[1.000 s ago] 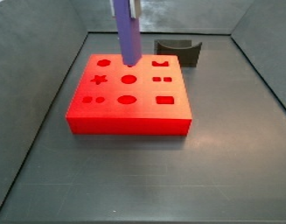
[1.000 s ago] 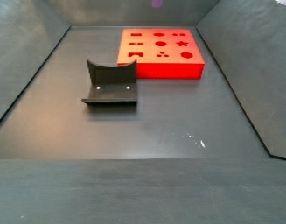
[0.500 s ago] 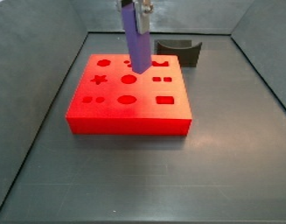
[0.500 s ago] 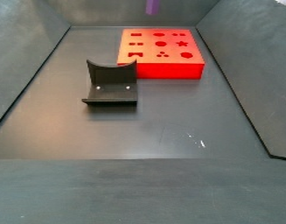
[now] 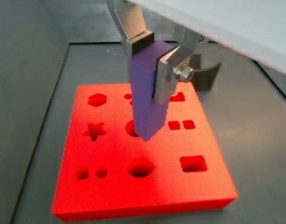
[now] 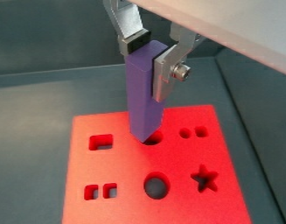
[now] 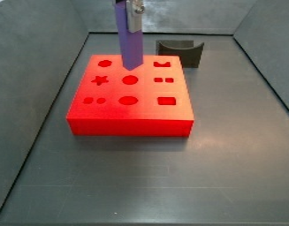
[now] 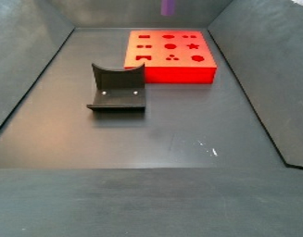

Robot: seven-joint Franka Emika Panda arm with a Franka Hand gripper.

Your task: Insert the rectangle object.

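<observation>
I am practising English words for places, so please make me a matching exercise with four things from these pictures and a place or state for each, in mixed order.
Things:
1. purple bar
2. red block
3. fixture
4. gripper

Places or states:
a. lies on the floor, with shaped holes in its top
b. stands on the floor, apart from the block
c. held upright, lower end well above the block
d. above the block, shut on the bar

Pairs: 1-c, 2-a, 3-b, 4-d
</observation>
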